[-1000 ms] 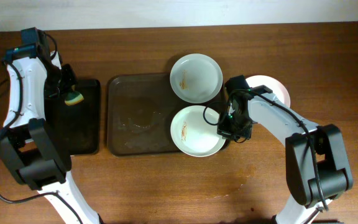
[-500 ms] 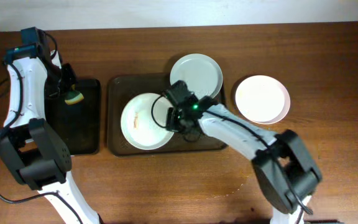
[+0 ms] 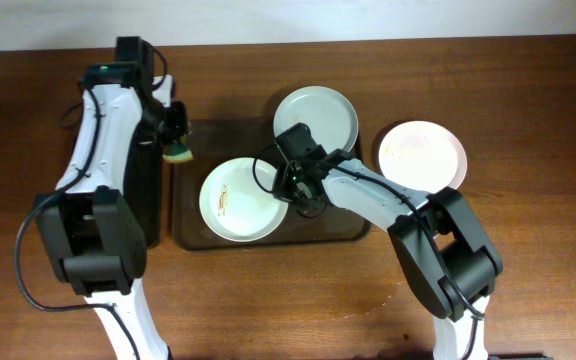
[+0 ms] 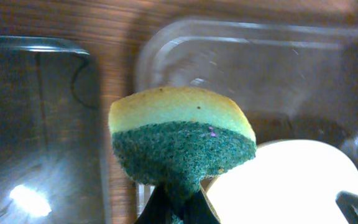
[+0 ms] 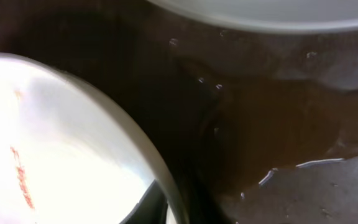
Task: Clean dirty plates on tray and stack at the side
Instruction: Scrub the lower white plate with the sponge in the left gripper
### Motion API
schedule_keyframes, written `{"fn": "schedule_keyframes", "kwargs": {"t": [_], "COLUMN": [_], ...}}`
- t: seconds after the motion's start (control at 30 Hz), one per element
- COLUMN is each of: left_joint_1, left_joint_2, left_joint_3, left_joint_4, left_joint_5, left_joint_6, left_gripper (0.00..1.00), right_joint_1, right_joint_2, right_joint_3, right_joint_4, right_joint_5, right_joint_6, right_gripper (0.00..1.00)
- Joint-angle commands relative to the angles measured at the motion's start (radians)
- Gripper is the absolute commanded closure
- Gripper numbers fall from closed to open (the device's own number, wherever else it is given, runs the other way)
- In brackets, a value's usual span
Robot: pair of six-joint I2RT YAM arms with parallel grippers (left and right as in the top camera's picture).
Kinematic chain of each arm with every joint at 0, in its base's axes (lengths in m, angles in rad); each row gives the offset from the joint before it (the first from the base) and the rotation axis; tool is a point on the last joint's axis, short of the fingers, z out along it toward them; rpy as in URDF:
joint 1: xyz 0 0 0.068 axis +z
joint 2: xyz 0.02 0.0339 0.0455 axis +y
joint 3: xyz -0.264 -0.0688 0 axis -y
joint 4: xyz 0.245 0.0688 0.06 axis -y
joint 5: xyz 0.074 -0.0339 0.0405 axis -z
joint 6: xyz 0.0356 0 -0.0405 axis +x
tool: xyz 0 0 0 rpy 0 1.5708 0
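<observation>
A white plate [image 3: 238,200] with a small orange smear lies on the left half of the dark-brown tray [image 3: 338,225]. My right gripper [image 3: 290,188] is shut on its right rim; in the right wrist view the rim [image 5: 148,155] runs between the fingers. A second white plate [image 3: 316,120] overhangs the tray's back edge. A third plate [image 3: 422,158] lies on the table right of the tray. My left gripper [image 3: 173,140] is shut on a yellow-green sponge [image 4: 182,140] above the tray's left rear corner, green side toward the fingers.
A narrower black tray [image 3: 133,190] lies left of the brown tray, partly under my left arm. Water streaks shine on the brown tray's floor [image 5: 291,149]. Bare wooden table lies in front and to the right.
My left arm has swung right, carrying the sponge from over the black tray to the brown tray's left rear corner. The right gripper keeps hold of the plate on the tray's left half.
</observation>
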Motion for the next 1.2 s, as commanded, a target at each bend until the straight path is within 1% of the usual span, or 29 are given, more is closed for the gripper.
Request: {"fn": "schedule_keyframes", "kwargs": {"t": [0.0, 0.07, 0.17, 0.23, 0.33, 0.37, 0.43, 0.47, 0.53, 0.57, 0.6, 0.63, 0.67, 0.73, 0.77, 0.8, 0.87, 0.93, 1.0, 1.03, 1.07, 1.1, 1.17], "left_joint_1": [-0.054, -0.077, -0.109, -0.133, -0.151, -0.151, -0.151, -0.151, -0.151, -0.151, -0.151, -0.151, -0.148, -0.148, -0.148, -0.148, -0.148, -0.148, -0.148, -0.148, -0.148, -0.148, -0.149], "left_joint_2": [0.0, 0.0, 0.0, 0.0, 0.001, 0.001, 0.001, 0.001, 0.001, 0.0, 0.0, 0.0, 0.0, 0.0, 0.0, 0.0, 0.0, 0.0, 0.0, 0.0, 0.0, 0.0, 0.0], "left_joint_3": [-0.072, -0.132, -0.192, -0.232, -0.325, -0.369, -0.446, -0.475, -0.486, -0.486, -0.483, -0.481, -0.481, -0.481, -0.479, -0.472, -0.454, -0.441, -0.432, -0.431, -0.431, -0.431, -0.431], "left_joint_4": [0.02, 0.046, 0.087, 0.143, 0.257, 0.302, 0.386, 0.424, 0.443, 0.441, 0.424, 0.409, 0.398, 0.388, 0.389, 0.397, 0.454, 0.509, 0.504, 0.475, 0.438, 0.396, 0.285], "left_joint_5": [0.04, 0.042, 0.108, 0.095, 0.026, -0.019, -0.129, -0.16, -0.138, -0.04, 0.188, 0.336, 0.459, 0.589, 0.584, 0.527, 0.301, 0.036, -0.215, -0.323, -0.375, -0.38, -0.334], "left_joint_6": [0.102, 0.106, 0.193, 0.217, 0.221, 0.219, 0.174, 0.164, 0.166, 0.208, 0.306, 0.346, 0.357, 0.356, 0.356, 0.327, 0.171, -0.004, -0.14, -0.193, -0.211, -0.211, -0.209], "left_gripper": [0.99, 0.99, 0.99, 1.0, 0.99, 0.99, 0.99, 0.99, 1.0, 0.99, 0.99, 1.0, 1.0, 0.99, 1.0, 0.99, 0.99, 0.99, 0.99, 0.99, 0.99, 0.99, 1.0], "right_joint_1": [0.0, 0.0, 0.0, 0.0, 0.0, 0.0, 0.0, 0.0, 0.0, 0.0, 0.0, 0.0, 0.0, 0.0, 0.0, 0.0, 0.0, 0.0, 0.0, 0.0, 0.0, 0.0, 0.0], "right_joint_2": [0.024, 0.024, 0.024, 0.024, 0.024, 0.024, 0.024, 0.024, 0.024, 0.024, 0.024, 0.024, 0.024, 0.024, 0.024, 0.024, 0.024, 0.023, 0.024, 0.024, 0.024, 0.024, 0.024], "right_joint_3": [0.007, 0.007, 0.007, 0.007, 0.007, 0.007, 0.007, 0.007, 0.007, 0.007, 0.007, 0.007, 0.007, 0.007, 0.007, 0.007, 0.007, 0.007, 0.007, 0.007, 0.007, 0.007, 0.007], "right_joint_4": [0.014, 0.018, 0.032, 0.033, 0.032, 0.032, 0.032, 0.032, 0.032, 0.032, 0.032, 0.032, 0.032, 0.032, 0.032, 0.032, 0.032, 0.032, 0.032, 0.032, 0.032, 0.032, 0.032], "right_joint_5": [-0.022, -0.014, -0.01, -0.011, -0.011, -0.011, -0.011, -0.012, -0.012, -0.012, -0.011, -0.011, -0.011, -0.011, -0.011, -0.011, -0.011, -0.011, -0.011, -0.011, -0.011, -0.011, -0.011], "right_joint_6": [0.009, 0.009, 0.009, 0.008, 0.008, 0.008, 0.008, 0.008, 0.008, 0.007, 0.005, 0.005, 0.005, 0.005, 0.005, 0.005, 0.005, 0.005, 0.005, 0.005, 0.005, 0.005, 0.005], "right_gripper": [0.96, 0.96, 0.96, 0.96, 0.96, 0.96, 0.96, 0.96, 0.96, 0.96, 0.96, 0.96, 0.96, 0.96, 0.96, 0.96, 0.96, 0.96, 0.96, 0.96, 0.96, 0.96, 0.96]}}
